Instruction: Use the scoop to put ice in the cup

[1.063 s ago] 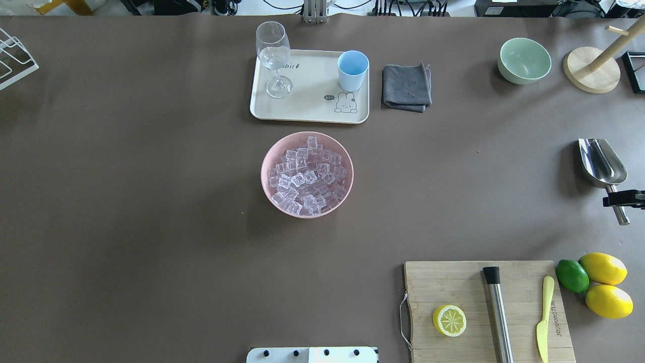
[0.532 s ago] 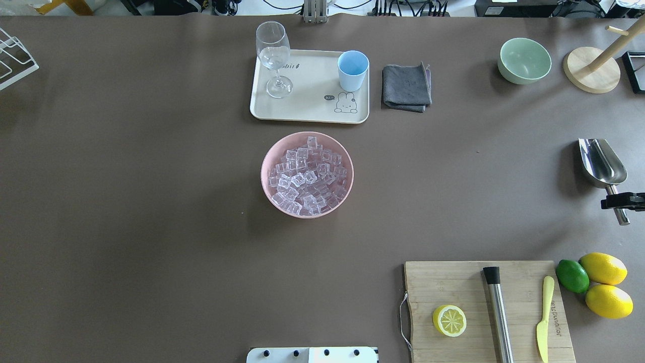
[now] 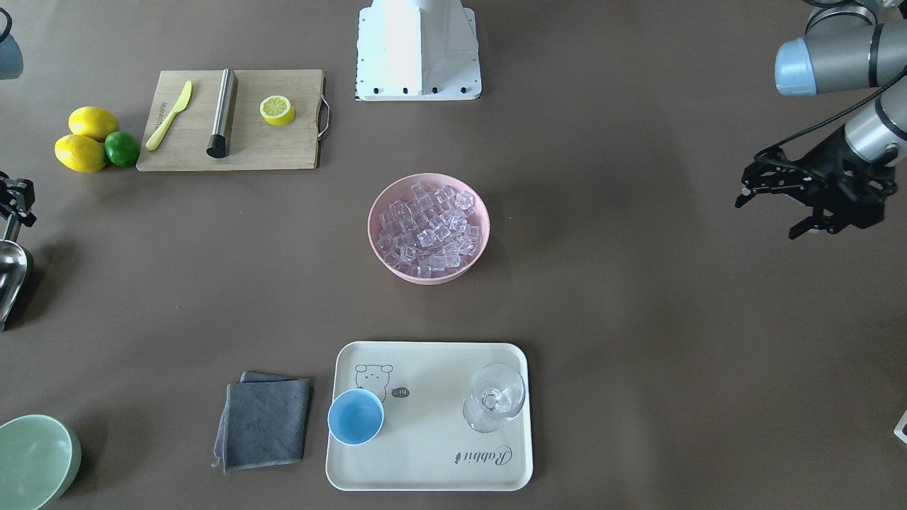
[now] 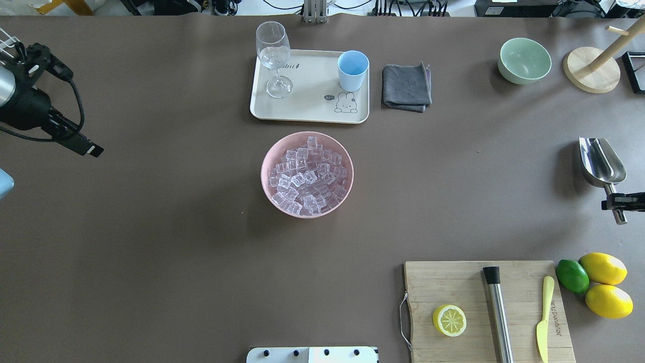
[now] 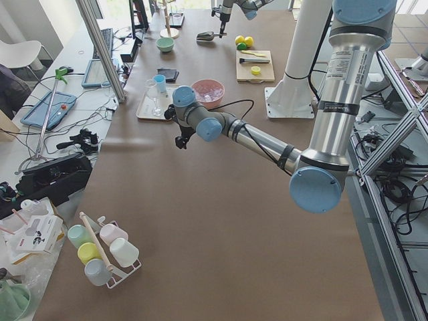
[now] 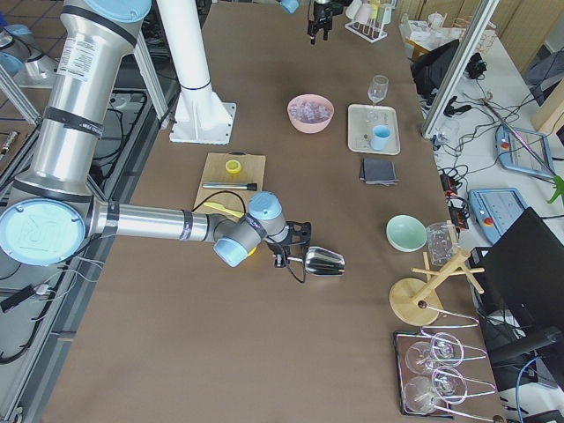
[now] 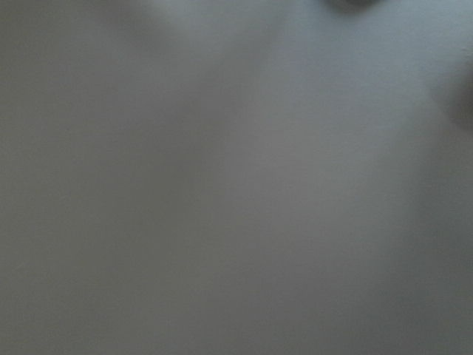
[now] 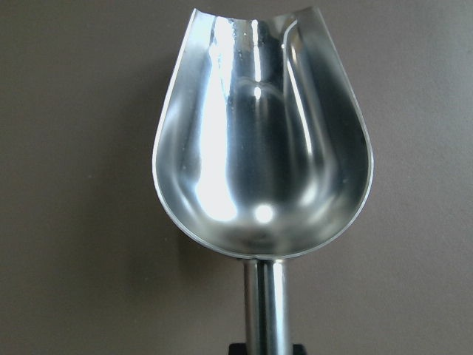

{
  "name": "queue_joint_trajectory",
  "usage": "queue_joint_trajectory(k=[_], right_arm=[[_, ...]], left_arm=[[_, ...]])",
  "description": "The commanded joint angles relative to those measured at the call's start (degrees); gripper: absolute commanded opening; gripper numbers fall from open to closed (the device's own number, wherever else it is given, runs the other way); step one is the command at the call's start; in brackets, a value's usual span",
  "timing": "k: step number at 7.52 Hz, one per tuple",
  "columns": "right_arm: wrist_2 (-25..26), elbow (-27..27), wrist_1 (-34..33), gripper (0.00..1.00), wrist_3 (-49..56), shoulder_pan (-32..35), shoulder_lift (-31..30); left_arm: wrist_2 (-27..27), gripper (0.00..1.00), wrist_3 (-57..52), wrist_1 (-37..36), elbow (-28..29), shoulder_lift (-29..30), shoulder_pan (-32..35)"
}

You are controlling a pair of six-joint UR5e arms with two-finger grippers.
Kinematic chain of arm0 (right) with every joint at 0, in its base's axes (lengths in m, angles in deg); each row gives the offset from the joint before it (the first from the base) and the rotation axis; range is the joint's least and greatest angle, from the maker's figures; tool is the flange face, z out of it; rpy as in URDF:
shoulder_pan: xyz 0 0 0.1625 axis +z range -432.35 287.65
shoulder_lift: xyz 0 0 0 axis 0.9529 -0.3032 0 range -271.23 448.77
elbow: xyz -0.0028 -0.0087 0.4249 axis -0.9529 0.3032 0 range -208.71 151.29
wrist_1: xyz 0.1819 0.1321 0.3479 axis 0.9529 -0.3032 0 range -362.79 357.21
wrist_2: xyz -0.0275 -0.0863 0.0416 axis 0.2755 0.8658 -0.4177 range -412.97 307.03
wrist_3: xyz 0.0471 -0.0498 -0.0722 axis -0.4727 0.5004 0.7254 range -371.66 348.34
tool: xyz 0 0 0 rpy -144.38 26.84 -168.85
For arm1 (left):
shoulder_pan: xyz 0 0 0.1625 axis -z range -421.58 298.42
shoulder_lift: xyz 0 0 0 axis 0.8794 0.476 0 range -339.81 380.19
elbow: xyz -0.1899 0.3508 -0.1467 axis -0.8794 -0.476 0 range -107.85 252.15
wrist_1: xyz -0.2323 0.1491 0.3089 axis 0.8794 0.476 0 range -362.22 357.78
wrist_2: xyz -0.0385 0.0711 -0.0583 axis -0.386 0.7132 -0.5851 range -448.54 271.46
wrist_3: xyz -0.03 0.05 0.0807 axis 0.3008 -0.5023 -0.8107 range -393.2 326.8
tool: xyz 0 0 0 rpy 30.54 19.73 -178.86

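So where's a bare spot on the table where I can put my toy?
Biggest bare patch: the brown table left of the pink bowl, in the top picture. Also bare between that bowl and the scoop. Crowded: the tray with cup and glass, and the lemons by the board.

Steel, glass-clear cubes, wood and cloth on a matt surface

The scoop [image 8: 259, 148] is seen as mirror-polished steel above a matt brown table cover [image 4: 151, 227]. The ice cubes [image 4: 307, 176] are shown clear and glassy in a matt pink bowl [image 4: 264, 171]. The light-blue cup [image 4: 352, 75] looks smooth, the cutting board [image 4: 453, 282] is bare-grained wood, and the folded cloth [image 4: 405, 86] is soft grey fabric.
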Motion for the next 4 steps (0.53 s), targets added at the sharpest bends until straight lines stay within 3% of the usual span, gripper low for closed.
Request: queue_joint_trajectory(k=[1,2,3,4], right_arm=[[-5.7,-6.17,-5.18,0.0,8.65,1.97,-0.86],[-6.6,-13.25,-17.15,0.0,16.97,3.98,-0.43],[-6.61,-19.85,-27.19,0.0,26.1,5.83,1.41],[-6.61,-22.26,-31.2,0.0,27.85,6.2,3.77]], left_arm=[[7.09,0.99,-6.77,1.39,-2.01,3.32,-9.18],[8.16,0.99,-10.72,1.91,-2.19,4.55,-11.65],[14.17,0.99,-13.02,8.01,-1.67,4.65,-17.07],[18.23,0.99,-13.22,11.46,-0.97,4.57,-20.86]])
